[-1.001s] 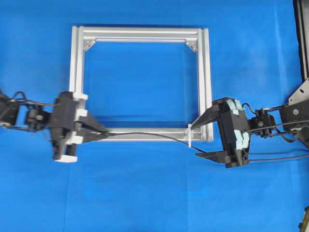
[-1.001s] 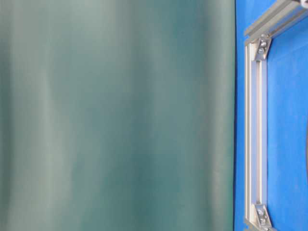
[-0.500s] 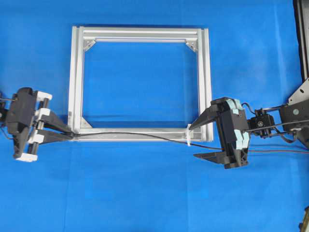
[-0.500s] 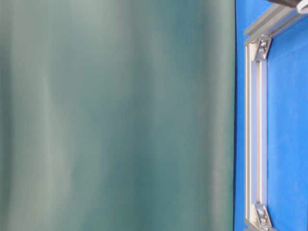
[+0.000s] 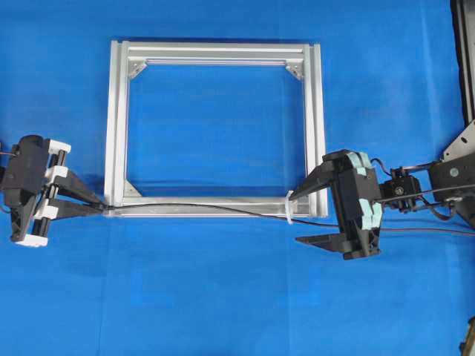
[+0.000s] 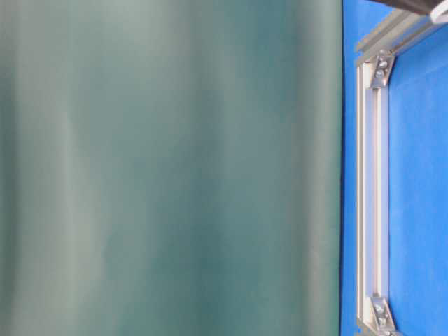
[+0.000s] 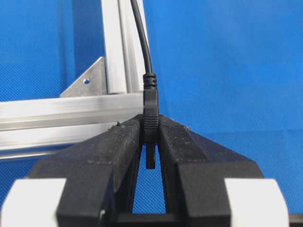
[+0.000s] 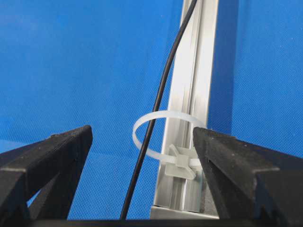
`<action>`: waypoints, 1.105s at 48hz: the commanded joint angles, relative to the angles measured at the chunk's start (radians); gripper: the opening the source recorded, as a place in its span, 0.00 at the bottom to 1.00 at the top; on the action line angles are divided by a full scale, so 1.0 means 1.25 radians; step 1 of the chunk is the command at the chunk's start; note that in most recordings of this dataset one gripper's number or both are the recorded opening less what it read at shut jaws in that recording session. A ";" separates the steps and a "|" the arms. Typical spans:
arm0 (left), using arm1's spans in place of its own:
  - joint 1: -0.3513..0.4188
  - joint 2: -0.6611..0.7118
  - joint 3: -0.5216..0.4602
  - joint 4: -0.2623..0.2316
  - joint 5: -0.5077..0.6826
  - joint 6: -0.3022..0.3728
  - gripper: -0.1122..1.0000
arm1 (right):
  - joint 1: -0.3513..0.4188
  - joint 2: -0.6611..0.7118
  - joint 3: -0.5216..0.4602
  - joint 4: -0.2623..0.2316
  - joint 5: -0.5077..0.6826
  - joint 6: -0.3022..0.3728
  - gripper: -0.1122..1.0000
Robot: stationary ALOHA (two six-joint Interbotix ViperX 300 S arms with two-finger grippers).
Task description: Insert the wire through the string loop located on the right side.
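Observation:
In the left wrist view my left gripper [image 7: 150, 126] is shut on the small black plug [image 7: 150, 108] of the wire [image 7: 142, 42], just off the frame's corner. From overhead, the left gripper [image 5: 100, 210] sits at the frame's near-left corner. The wire [image 5: 208, 206] runs right along the near bar and passes through the string loop [image 5: 288, 214]. In the right wrist view the wire [image 8: 160, 97] threads the white string loop [image 8: 163, 112] on the silver bar [image 8: 191, 80]. My right gripper [image 8: 142, 134] stands open astride the loop, holding nothing; overhead it [image 5: 295, 219] is at the near-right corner.
The square aluminium frame [image 5: 217, 52] lies on the blue table cover, with grey corner brackets [image 5: 136, 69]. The wire trails off to the right edge [image 5: 445, 231]. A blurred green surface [image 6: 168, 168] fills most of the table-level view, leaving one frame bar [image 6: 371, 182] showing.
My left gripper has moved left along the near bar with the plug, drawing the wire further through the loop and pulling it straighter. The right gripper has hardly shifted and stays open.

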 commanded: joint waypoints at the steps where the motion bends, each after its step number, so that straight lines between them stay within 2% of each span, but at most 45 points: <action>1: 0.001 -0.004 -0.011 0.002 0.002 -0.001 0.18 | -0.002 -0.017 -0.018 0.001 -0.005 0.000 0.91; 9: 0.015 -0.004 -0.015 0.002 0.004 -0.009 0.21 | -0.002 -0.017 -0.018 0.001 -0.005 0.000 0.91; 12: 0.021 -0.004 -0.016 0.002 0.005 -0.013 0.34 | -0.002 -0.017 -0.018 0.001 -0.005 0.000 0.91; 19: 0.021 -0.005 -0.020 0.002 0.018 -0.013 0.73 | -0.002 -0.017 -0.020 0.001 -0.004 0.000 0.91; 23: 0.026 -0.006 -0.022 0.002 0.028 -0.012 0.88 | -0.002 -0.017 -0.020 0.001 -0.004 0.000 0.91; 37: 0.028 -0.053 -0.032 0.002 0.059 -0.011 0.85 | -0.002 -0.037 -0.040 0.002 0.040 0.000 0.91; 53: 0.038 -0.189 -0.071 0.002 0.200 -0.001 0.85 | -0.021 -0.155 -0.059 0.001 0.160 -0.001 0.91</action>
